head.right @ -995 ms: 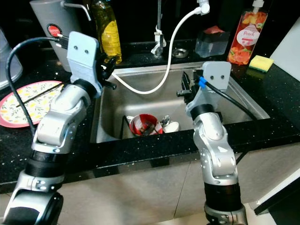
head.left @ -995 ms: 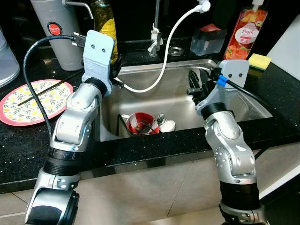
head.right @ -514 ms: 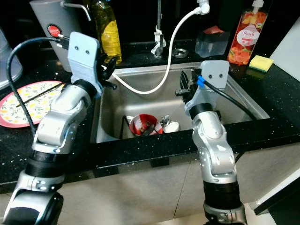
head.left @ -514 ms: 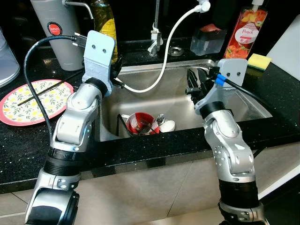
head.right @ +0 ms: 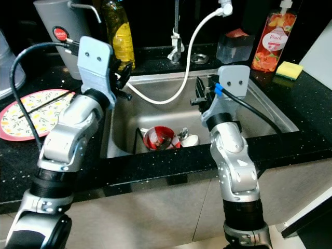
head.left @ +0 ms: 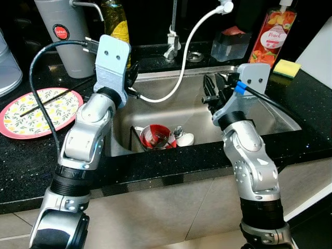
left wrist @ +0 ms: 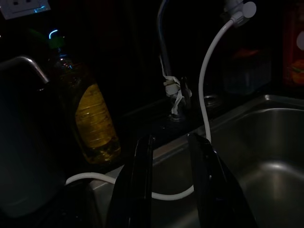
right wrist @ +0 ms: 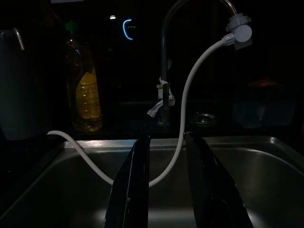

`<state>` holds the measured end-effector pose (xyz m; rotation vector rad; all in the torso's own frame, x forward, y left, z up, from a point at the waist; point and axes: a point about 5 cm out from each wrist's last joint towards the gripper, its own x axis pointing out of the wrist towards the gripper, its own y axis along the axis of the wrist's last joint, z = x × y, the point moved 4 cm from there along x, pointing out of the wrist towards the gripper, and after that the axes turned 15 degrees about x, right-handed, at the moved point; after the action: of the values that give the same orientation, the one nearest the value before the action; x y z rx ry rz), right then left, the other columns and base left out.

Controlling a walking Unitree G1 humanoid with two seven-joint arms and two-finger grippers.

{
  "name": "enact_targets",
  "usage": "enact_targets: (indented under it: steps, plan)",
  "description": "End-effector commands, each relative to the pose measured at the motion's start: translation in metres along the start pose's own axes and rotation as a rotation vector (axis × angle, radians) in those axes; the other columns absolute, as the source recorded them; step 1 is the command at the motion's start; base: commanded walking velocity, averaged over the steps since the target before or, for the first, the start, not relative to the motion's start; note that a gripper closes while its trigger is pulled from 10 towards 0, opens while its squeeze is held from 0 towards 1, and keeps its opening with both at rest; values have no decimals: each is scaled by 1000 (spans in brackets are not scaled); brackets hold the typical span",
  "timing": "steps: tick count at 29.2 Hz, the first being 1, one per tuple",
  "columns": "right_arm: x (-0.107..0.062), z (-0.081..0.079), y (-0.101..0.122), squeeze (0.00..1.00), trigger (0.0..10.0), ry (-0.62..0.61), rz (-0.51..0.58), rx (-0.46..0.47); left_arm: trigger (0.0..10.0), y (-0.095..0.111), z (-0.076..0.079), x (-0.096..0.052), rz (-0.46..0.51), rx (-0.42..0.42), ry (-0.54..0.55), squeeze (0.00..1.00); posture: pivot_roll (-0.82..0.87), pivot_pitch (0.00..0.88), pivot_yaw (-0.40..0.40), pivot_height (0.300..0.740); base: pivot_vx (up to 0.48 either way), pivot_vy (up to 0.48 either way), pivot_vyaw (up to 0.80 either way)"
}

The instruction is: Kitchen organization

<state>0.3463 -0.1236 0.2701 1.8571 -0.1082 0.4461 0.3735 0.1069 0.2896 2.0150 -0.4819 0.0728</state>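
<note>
A steel sink [head.left: 270, 111] is set in the black counter. On its floor near the front lie a red bowl [head.left: 154, 136], a spoon and a small white dish [head.left: 184, 139]. My left gripper [head.left: 132, 85] hovers at the sink's left rim, open with nothing between its fingers [left wrist: 137, 190]. My right gripper [head.left: 211, 89] hangs over the right half of the basin, open and empty, its fingers [right wrist: 135, 185] pointing toward the faucet [right wrist: 166, 57]. A white hose [head.left: 184, 46] droops from the faucet head into the sink.
A floral plate [head.left: 36, 109] with chopsticks lies on the counter at left, behind it a grey jug [head.left: 65, 31] and a yellow oil bottle [head.left: 116, 21]. At the back right stand a peach soap bottle [head.left: 270, 33], a clear box [head.left: 231, 44] and a yellow sponge [head.left: 287, 67].
My right gripper has shifted a little left over the basin. The left arm has edged slightly right. The dishes in the sink lie as before.
</note>
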Motion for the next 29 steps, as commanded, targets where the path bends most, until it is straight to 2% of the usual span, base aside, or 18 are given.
enact_targets:
  steps: [1, 3, 7, 15, 29]
  plan:
    - [0, 0, -1, 0, 10000, -2, 0, 3, 10000, -2, 5, -2, -7, 13, -12, 0, 54, 0, 19, 740, 0, 0, 0]
    - [0, 0, -2, 0, 10000, 1, -2, 3, 10000, -8, 5, -1, -37, 56, -9, 0, 59, 0, 11, 740, 0, 0, 0]
    - [3, -1, -2, 0, 10000, 8, -3, 3, 10000, -12, 4, -2, -53, 72, -3, 0, 62, 0, 3, 740, 0, 0, 0]
    - [4, -1, -2, 0, 10000, 15, -7, 1, 10000, -14, 2, -4, -61, 64, 6, 0, 60, 0, -2, 740, 0, 0, 0]
    - [4, 1, -1, 0, 10000, 3, 5, -2, 10000, -11, 2, 0, -47, 70, -2, 0, 52, 0, 14, 740, 0, 0, 0]
